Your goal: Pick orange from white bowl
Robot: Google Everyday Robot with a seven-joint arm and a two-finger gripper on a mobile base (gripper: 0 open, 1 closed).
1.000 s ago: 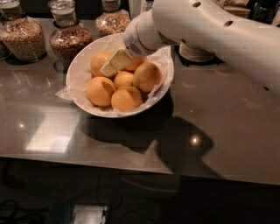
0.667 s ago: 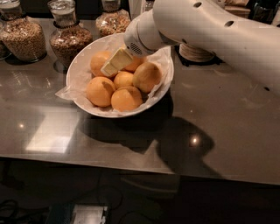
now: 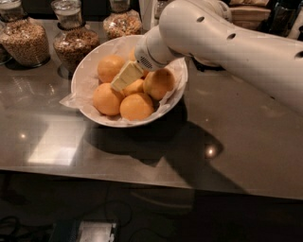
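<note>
The white bowl (image 3: 90, 71) with its crinkled paper liner stands on the dark counter, left of centre. It holds several oranges: one at the back left (image 3: 111, 66), one at the front left (image 3: 106, 99), one at the front (image 3: 136, 106), one at the right (image 3: 159, 82). My gripper (image 3: 124, 76) reaches in from the upper right on a thick white arm (image 3: 227, 42). Its pale fingers (image 3: 127, 74) lie over the middle of the pile, touching the oranges. The arm hides the back of the bowl.
Glass jars of grains stand behind the bowl at the back left (image 3: 24, 38) (image 3: 72, 38) (image 3: 122, 21). Stacked plates (image 3: 248, 12) stand at the back right. The counter's front edge runs below the bowl.
</note>
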